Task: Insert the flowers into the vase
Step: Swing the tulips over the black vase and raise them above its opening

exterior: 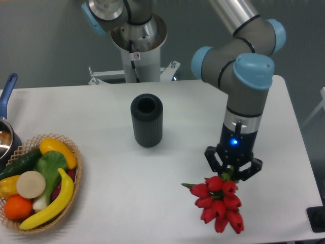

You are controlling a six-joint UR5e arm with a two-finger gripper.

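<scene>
The flowers (217, 203), a tight bunch of red tulip buds with green leaves, hang below my gripper (233, 172) at the front right of the table. The gripper is shut on their stems, and the buds point toward the camera and downward. The stems are mostly hidden between the fingers. The vase (147, 120), dark and ribbed with a round open mouth, stands upright in the middle of the table, well to the left of and behind the gripper.
A wicker basket (72, 147) of toy fruit and vegetables sits at the front left. A metal pot with a blue handle (7, 91) is at the left edge. The robot's base (138, 46) stands behind the vase. The table's right edge is close to the arm.
</scene>
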